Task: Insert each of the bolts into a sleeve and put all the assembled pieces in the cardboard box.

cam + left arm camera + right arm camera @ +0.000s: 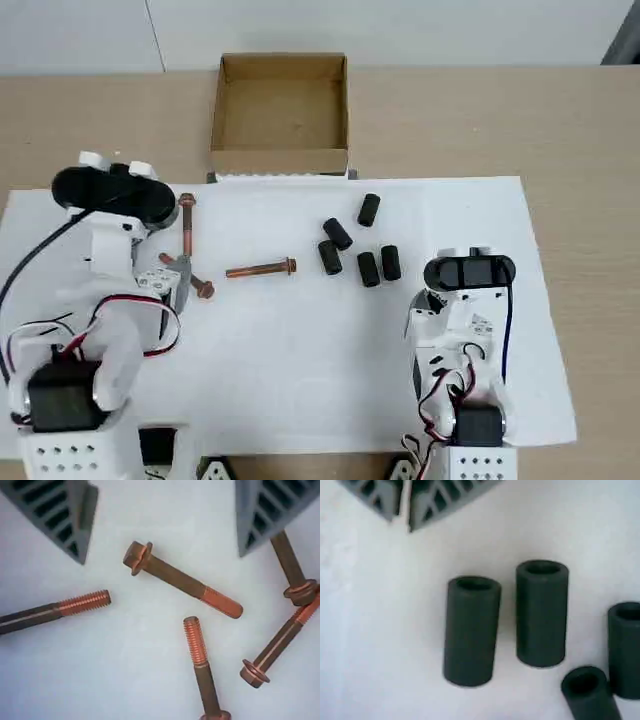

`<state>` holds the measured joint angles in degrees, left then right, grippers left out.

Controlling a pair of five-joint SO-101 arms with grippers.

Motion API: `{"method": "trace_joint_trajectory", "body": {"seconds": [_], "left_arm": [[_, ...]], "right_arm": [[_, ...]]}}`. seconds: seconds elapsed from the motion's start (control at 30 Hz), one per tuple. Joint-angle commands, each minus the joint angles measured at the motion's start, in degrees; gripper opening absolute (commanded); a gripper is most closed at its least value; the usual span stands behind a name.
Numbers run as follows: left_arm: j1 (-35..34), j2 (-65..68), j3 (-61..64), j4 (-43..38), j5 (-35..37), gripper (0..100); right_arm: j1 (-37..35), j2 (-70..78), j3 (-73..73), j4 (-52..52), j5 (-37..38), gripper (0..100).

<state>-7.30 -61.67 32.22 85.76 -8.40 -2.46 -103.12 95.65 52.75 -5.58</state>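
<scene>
Hovering above the bolts [182,586] toward the table's left edge, the left gripper [162,552] is gaping wide open, while the right gripper [404,520] is sitting closed and empty just beside the sleeves [471,630].

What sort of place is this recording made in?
Probably a lab or workshop bench set up for robot practice: a wooden table under a white sheet, a left arm and right arm fixed at its near edge, and bolts, sleeves and a box laid out.
</scene>
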Motion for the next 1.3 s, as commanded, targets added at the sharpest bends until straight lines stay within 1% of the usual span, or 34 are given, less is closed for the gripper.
{"method": "trace_joint_trajectory", "body": {"seconds": [0.0,0.1,0.3,0.43,0.57,0.63,0.73,0.97,1.07,1.27], "left_arm": [[-0.26,0.53,-4.09,3.96,-0.18,17],[-0.26,0.53,-4.09,6.68,-0.18,11],[-0.18,0.62,-4.26,6.51,-0.18,3],[-0.18,0.62,-4.26,6.07,-0.18,2],[-0.18,0.7,-3.91,5.01,-0.18,2],[-0.18,0.7,-3.91,4.48,-0.18,2],[-0.18,0.7,-3.91,4.04,-0.18,2],[-0.18,0.7,-3.91,4.13,-0.18,2],[-0.18,0.7,-3.91,4.31,-0.18,2],[-0.18,0.7,-3.91,4.57,-0.18,2]], "right_arm": [[0.31,-0.84,0.79,-0.04,0.18,0.4],[-0.22,-0.84,0.79,-0.22,0.53,0.6],[-7.34,-0.84,0.79,-0.4,0.26,0.4],[-6.11,-0.75,-5.01,0.92,0.26,0.4],[-5.76,0.04,-13.1,6.55,0.7,0.4],[-5.58,2.77,-15.74,9.45,0.7,0.4],[-5.58,10.51,-22.24,11.65,0.53,0.4],[-5.85,35.47,-44.48,12.97,0.35,0.4],[-5.85,46.37,-54.77,17.71,0.7,0.5],[-5.93,68.44,-72.0,30.55,0.7,0.6]]}}
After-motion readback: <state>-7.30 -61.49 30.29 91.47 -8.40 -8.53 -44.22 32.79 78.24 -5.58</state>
